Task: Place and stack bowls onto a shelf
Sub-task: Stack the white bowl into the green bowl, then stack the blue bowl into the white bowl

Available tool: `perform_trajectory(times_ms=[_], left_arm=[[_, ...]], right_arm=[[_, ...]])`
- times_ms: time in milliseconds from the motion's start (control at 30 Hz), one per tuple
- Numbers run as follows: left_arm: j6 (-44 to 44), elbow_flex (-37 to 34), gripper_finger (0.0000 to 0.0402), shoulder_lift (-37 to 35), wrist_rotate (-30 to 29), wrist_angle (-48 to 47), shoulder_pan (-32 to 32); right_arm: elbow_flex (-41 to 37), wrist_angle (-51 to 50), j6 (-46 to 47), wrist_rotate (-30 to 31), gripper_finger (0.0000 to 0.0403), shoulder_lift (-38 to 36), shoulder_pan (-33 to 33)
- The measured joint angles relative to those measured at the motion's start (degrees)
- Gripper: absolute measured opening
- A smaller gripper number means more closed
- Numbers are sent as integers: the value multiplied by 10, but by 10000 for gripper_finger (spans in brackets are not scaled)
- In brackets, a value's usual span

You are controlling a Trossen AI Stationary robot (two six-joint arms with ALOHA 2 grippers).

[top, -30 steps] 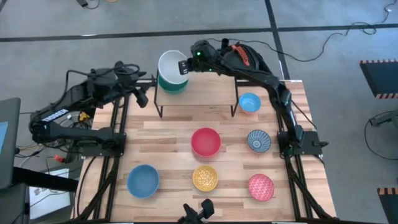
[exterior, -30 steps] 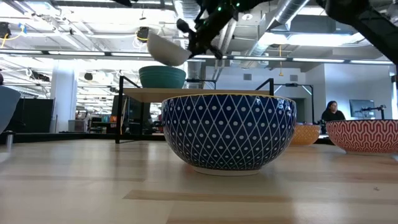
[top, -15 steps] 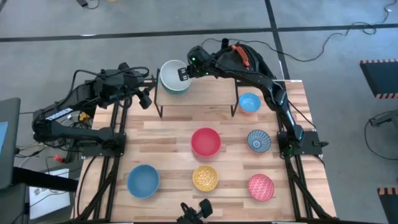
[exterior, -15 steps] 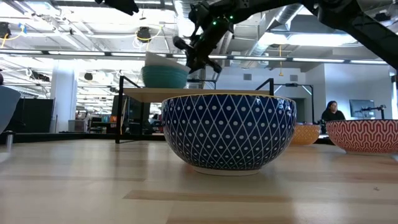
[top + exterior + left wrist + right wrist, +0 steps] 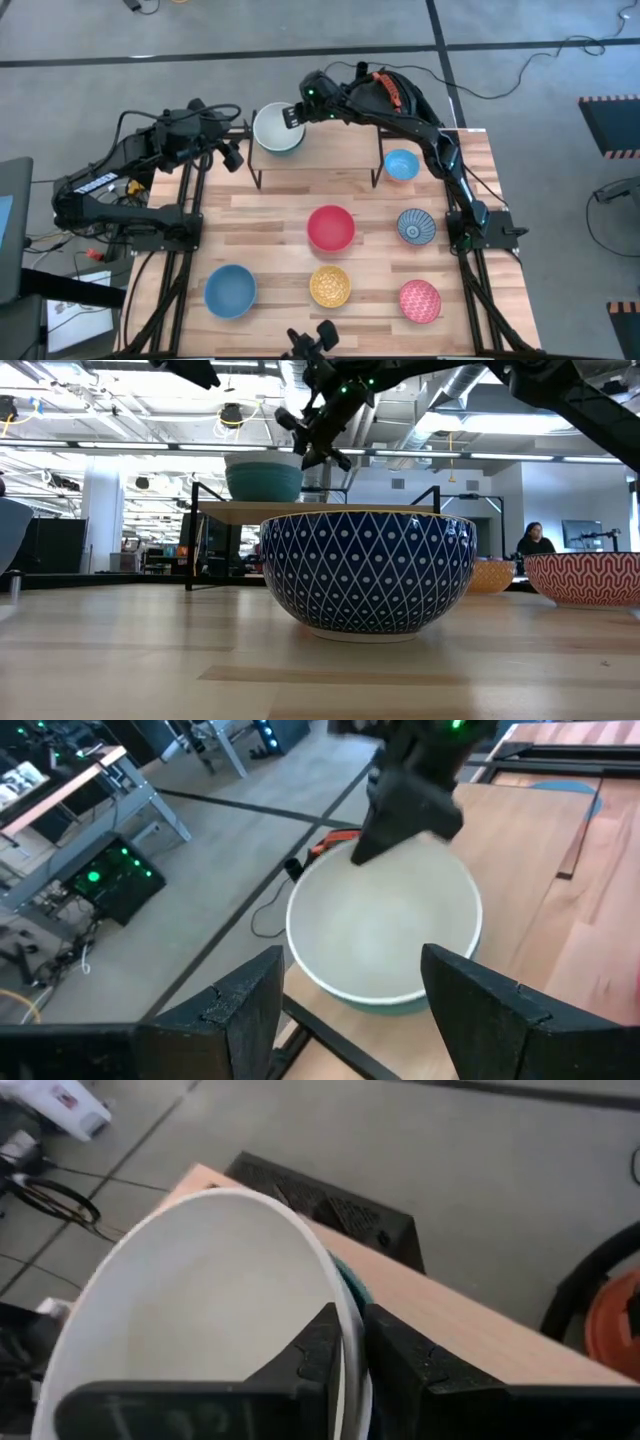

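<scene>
The left hand (image 5: 232,158) is seen over the far left part of the desk (image 5: 280,210), just beside the shelf's left end, with its fingers (image 5: 250,1010) spread wide and nothing between them; its wrist view looks onto the white bowl. A plain blue bowl (image 5: 230,290) is found near the front left corner of the desk. The shelf (image 5: 340,150) stands along the far edge of the desk. At the shelf's left end the white bowl (image 5: 277,128) is nested in the green bowl (image 5: 264,482), whose teal wall shows below the white rim in the low view. The right hand (image 5: 292,115) is held at the white bowl's right rim, and in the right wrist view its fingers (image 5: 318,1355) are closed narrowly on that rim, one inside and one outside. The red bowl (image 5: 331,227) sits at the middle of the desk, with the yellow-patterned bowl (image 5: 330,286) nearer the front edge. A second plain blue bowl (image 5: 401,165) lies toward the far right corner, just beside the shelf's right legs. The blue-patterned bowl (image 5: 415,226) is placed near the right edge, and the pink-patterned bowl (image 5: 420,300) toward the front right corner. A person (image 5: 534,540) is visible in the room beyond the desk.
</scene>
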Motion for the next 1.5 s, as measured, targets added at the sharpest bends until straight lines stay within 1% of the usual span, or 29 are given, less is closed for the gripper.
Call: perform_trajectory(times_ms=[100, 333, 433, 533, 633, 800, 967, 1167, 1267, 1400, 1500], left_arm=[[-6, 0, 224, 0, 2, -8, 3], [-33, 0, 224, 0, 7, -28, 4], [-49, 0, 224, -1, 7, -41, 4], [-61, 0, 224, -4, 8, -60, 4], [-72, 0, 224, -8, 7, -64, 4], [-76, 1, 224, -16, 6, -65, 4], [-77, 1, 224, -17, 6, -65, 4], [-96, -2, 224, -18, 5, -78, 4], [-112, -31, 224, -31, 6, -74, 4], [-155, -87, 224, -63, 26, -55, -1], [-185, -113, 224, -85, 33, -53, -14]], right_arm=[[15, -3, -9, 0, 104, 0, 0], [21, -22, -11, 0, 192, 0, 1], [21, -35, -11, 2, 209, 6, 9], [20, -53, -13, 2, 208, 10, 20], [21, -48, -17, 2, 200, 3, 27], [24, -37, -33, 13, 190, -24, 25], [23, -51, -37, 18, 186, -27, 17], [-19, -43, -38, 22, 178, -27, 21], [-37, -40, -31, 22, 176, -27, 24], [-37, -43, -31, 22, 175, -27, 31], [-37, -42, -40, 30, 175, -31, 40]])
